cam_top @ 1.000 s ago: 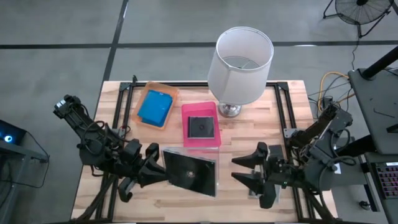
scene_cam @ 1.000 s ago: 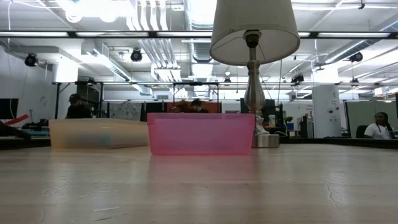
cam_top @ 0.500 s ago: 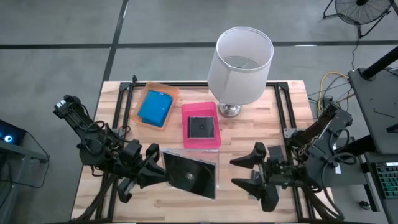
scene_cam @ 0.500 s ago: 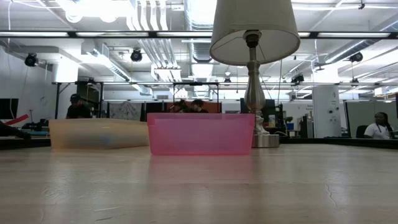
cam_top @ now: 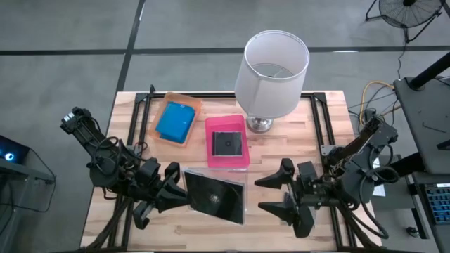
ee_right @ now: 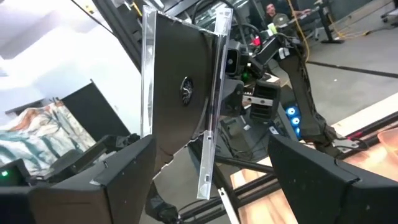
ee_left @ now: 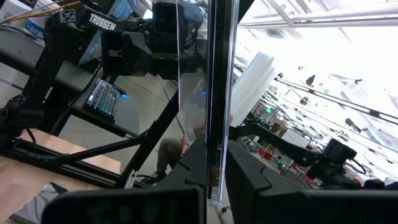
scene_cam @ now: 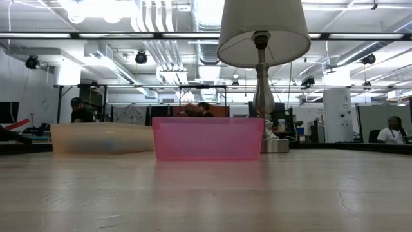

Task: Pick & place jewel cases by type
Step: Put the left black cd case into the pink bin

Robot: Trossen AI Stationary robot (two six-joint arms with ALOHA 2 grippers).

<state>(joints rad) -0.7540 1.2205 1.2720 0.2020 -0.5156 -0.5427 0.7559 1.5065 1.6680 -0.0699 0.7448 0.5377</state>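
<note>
My left gripper is shut on a dark grey and clear square jewel case, held above the table's near middle. The right wrist view shows the case's dark face. My right gripper stands open just right of the case, its fingers facing the case's free edge without touching it. A bright blue case lies flat in the orange tray. Another dark case lies flat in the pink tray. Neither gripper shows in the low view. My left gripper pinches the case's two flat faces between its fingers at the edge nearest the table's left. The fingers come about level from the left. The case is lifted clear of the table and juts out toward my right gripper.
A lamp with a white shade stands at the far middle on a metal base, right of the pink tray. The orange tray sits far left. A grey case lies at the right under my right gripper, with bare wood along the near edge.
My right gripper has opened wider and swung a little toward the held case. The left gripper and the case have kept still.
</note>
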